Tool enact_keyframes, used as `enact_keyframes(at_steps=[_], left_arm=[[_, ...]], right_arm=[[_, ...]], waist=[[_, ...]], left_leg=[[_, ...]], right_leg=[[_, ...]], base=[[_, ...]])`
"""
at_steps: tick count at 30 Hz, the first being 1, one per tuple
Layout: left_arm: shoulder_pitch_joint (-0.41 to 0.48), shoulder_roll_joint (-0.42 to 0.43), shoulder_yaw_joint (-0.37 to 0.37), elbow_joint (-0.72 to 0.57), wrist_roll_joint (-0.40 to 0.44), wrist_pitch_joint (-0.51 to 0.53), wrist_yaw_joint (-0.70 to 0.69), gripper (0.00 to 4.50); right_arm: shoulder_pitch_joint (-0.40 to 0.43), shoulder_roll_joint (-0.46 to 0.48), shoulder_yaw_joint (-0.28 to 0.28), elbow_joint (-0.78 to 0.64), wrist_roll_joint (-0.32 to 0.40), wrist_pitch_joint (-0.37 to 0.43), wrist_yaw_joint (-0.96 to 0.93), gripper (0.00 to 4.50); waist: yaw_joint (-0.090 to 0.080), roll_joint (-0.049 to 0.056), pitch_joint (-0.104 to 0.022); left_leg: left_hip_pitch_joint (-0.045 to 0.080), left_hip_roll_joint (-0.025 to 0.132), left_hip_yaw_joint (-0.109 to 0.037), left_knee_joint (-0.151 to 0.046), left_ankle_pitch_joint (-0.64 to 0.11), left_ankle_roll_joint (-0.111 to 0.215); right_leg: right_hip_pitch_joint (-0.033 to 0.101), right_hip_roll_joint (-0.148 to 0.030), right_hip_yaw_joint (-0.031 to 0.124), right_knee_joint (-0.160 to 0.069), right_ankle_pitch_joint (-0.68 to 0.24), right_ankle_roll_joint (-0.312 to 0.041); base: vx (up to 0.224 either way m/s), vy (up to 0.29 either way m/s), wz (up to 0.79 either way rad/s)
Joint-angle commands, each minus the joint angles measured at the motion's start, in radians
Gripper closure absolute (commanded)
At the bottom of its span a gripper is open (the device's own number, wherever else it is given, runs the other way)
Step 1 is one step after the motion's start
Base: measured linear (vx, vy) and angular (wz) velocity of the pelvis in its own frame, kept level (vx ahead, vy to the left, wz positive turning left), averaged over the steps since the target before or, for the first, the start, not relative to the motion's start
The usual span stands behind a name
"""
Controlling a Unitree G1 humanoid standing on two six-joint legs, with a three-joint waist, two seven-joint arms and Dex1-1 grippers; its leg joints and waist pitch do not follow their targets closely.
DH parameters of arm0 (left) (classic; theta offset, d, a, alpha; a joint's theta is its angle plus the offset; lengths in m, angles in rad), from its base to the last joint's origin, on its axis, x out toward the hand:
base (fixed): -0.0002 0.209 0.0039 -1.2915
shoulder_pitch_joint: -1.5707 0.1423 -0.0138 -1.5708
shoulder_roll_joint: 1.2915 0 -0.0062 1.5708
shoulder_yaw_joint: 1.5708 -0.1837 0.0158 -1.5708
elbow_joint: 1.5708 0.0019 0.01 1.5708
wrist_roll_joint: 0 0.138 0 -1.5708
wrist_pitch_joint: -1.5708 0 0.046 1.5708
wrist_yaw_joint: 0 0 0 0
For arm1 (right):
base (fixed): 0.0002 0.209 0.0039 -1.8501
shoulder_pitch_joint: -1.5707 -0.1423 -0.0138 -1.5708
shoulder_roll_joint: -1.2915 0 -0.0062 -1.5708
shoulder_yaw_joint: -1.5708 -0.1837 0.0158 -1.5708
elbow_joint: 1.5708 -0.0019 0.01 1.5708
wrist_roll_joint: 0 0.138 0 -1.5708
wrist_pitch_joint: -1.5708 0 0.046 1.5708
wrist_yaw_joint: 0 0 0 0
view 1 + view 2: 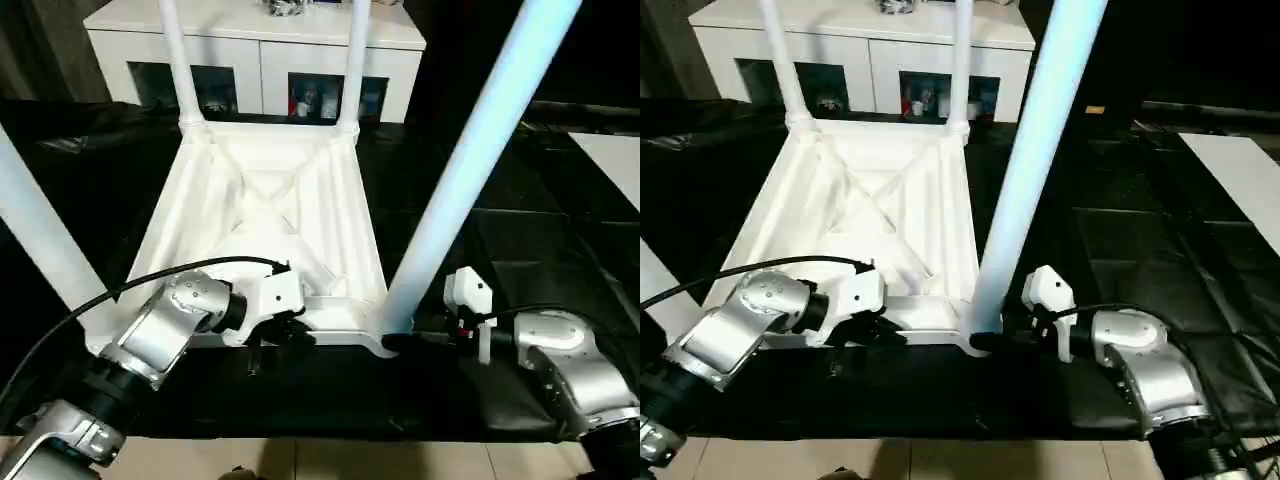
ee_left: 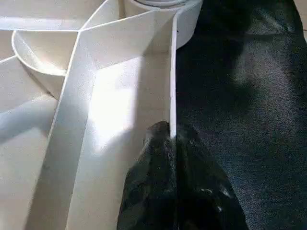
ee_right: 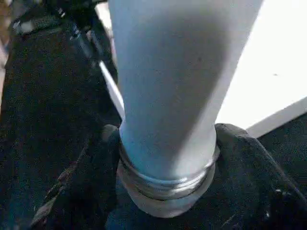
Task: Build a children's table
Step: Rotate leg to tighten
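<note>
Nearest me, my left hand (image 2: 172, 143) pinches the near rim of the upturned table (image 1: 270, 200); my right hand (image 3: 168, 191) clasps the near-right leg (image 1: 470, 160) at its base.

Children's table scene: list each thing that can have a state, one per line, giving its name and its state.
Table top: upside down, ribbed underside up.
Far legs: upright in their corners.
Near right leg: in its corner socket.
Left gripper: shut on the table top's near rim.
Right gripper: shut on the near right leg's base.
</note>
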Motion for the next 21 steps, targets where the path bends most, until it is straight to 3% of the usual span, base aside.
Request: enact_keyframes(at_steps=[1, 3, 5, 7, 8, 10, 11, 12, 13, 14, 15, 17, 20, 21], left_arm=[[0.024, -0.015, -0.034, -0.014, -0.015, 0.015, -0.028, 4.5], [0.013, -0.037, -0.023, 0.01, 0.006, 0.038, 0.031, 4.5], [-0.009, -0.121, 0.004, 0.057, 0.025, 0.102, 0.166, 4.5], [-0.032, -0.217, 0.028, 0.102, 0.041, 0.161, 0.298, 4.5], [-0.032, -0.217, 0.028, 0.102, 0.041, 0.161, 0.298, 4.5], [-0.046, -0.253, 0.032, 0.132, 0.059, 0.169, 0.36, 4.5], [-0.056, -0.279, 0.037, 0.156, 0.068, 0.176, 0.4, 4.5], [-0.058, -0.286, 0.038, 0.161, 0.07, 0.179, 0.411, 4.5], [-0.085, -0.349, 0.052, 0.218, 0.091, 0.2, 0.518, 4.5], [-0.085, -0.349, 0.052, 0.218, 0.091, 0.2, 0.518, 4.5], [-0.118, -0.413, 0.066, 0.279, 0.118, 0.194, 0.637, 4.5], [-0.133, -0.437, 0.067, 0.305, 0.136, 0.178, 0.687, 4.5], [-0.146, -0.456, 0.055, 0.324, 0.163, 0.167, 0.699, 4.5], [-0.145, -0.459, 0.047, 0.321, 0.164, 0.158, 0.691, 4.5]], right_arm=[[-0.019, 0.017, -0.056, 0.023, 0.027, 0.022, -0.085, 1.81], [-0.031, 0.056, -0.08, 0.053, 0.01, 0.027, -0.183, 1.81], [-0.05, 0.143, -0.102, 0.092, -0.03, 0.032, -0.374, 1.81], [-0.07, 0.235, -0.094, 0.123, -0.102, 0.049, -0.566, 1.81], [-0.07, 0.235, -0.094, 0.123, -0.102, 0.049, -0.566, 1.81], [-0.079, 0.271, -0.086, 0.14, -0.13, 0.051, -0.631, 1.81], [-0.086, 0.299, -0.085, 0.154, -0.141, 0.051, -0.675, 1.81], [-0.089, 0.305, -0.084, 0.158, -0.144, 0.051, -0.687, 1.81], [-0.113, 0.363, -0.08, 0.194, -0.169, 0.051, -0.782, 1.81], [-0.113, 0.363, -0.08, 0.194, -0.169, 0.051, -0.782, 1.81], [-0.144, 0.428, -0.085, 0.238, -0.167, 0.052, -0.859, 1.81], [-0.158, 0.453, -0.081, 0.258, -0.166, 0.05, -0.879, 1.81], [-0.173, 0.473, -0.068, 0.266, -0.184, 0.021, -0.875, 1.81], [-0.16, 0.483, -0.085, 0.232, -0.147, 0.01, -0.838, 1.11]], waist=[[0.001, -0.004, -0.052], [-0.007, -0.003, -0.05], [-0.013, -0.002, -0.049], [-0.027, -0.003, -0.05], [-0.031, -0.005, -0.047], [-0.028, -0.005, -0.05], [-0.031, -0.003, -0.044], [-0.03, -0.004, -0.044], [-0.031, -0.002, -0.045], [-0.033, -0.001, -0.043], [-0.038, 0.0, -0.044], [-0.035, -0.001, -0.046], [-0.031, 0.001, -0.048], [-0.029, 0.003, -0.049]], left_leg=[[0.013, 0.073, -0.038, -0.078, -0.199, 0.039], [0.014, 0.073, -0.041, -0.082, -0.232, 0.017], [0.015, 0.071, -0.041, -0.082, -0.241, 0.003], [0.013, 0.068, -0.045, -0.084, -0.251, -0.021], [0.013, 0.065, -0.047, -0.085, -0.263, -0.024], [0.017, 0.064, -0.045, -0.081, -0.269, -0.016], [0.022, 0.061, -0.043, -0.08, -0.29, -0.005], [0.023, 0.06, -0.045, -0.081, -0.298, -0.005], [0.022, 0.062, -0.046, -0.082, -0.304, -0.003], [0.027, 0.061, -0.045, -0.083, -0.314, -0.006], [0.03, 0.058, -0.048, -0.083, -0.337, -0.013], [0.038, 0.057, -0.048, -0.082, -0.355, -0.011], [0.027, 0.06, -0.05, -0.088, -0.343, 0.002], [0.025, 0.06, -0.049, -0.089, -0.332, 0.007]], right_leg=[[0.039, -0.096, 0.048, -0.078, -0.243, -0.207], [0.037, -0.097, 0.049, -0.085, -0.308, -0.188], [0.033, -0.095, 0.049, -0.087, -0.329, -0.183], [0.035, -0.097, 0.046, -0.089, -0.372, -0.172], [0.033, -0.096, 0.045, -0.097, -0.411, -0.155], [0.032, -0.1, 0.047, -0.101, -0.438, -0.14], [0.021, -0.094, 0.048, -0.111, -0.478, -0.126], [0.024, -0.095, 0.046, -0.113, -0.497, -0.117], [0.022, -0.097, 0.047, -0.114, -0.514, -0.107], [0.017, -0.093, 0.046, -0.119, -0.525, -0.101], [0.016, -0.094, 0.044, -0.121, -0.548, -0.094], [0.012, -0.092, 0.043, -0.124, -0.55, -0.083], [0.018, -0.095, 0.046, -0.12, -0.506, -0.079], [0.02, -0.096, 0.047, -0.117, -0.485, -0.083]], base=[[0.0, 0.0, 0.0], [0.0, 0.0, 0.0], [0.0, 0.0, 0.0], [0.0, 0.0, 0.0], [0.0, 0.0, 0.0], [0.0, 0.0, 0.0], [0.0, 0.0, 0.0], [0.0, 0.0, 0.0], [0.0, 0.0, 0.0], [0.0, 0.0, 0.0], [0.0, 0.0, 0.0], [0.0, 0.0, 0.0], [0.0, 0.0, 0.0], [0.0, 0.0, 0.0]])
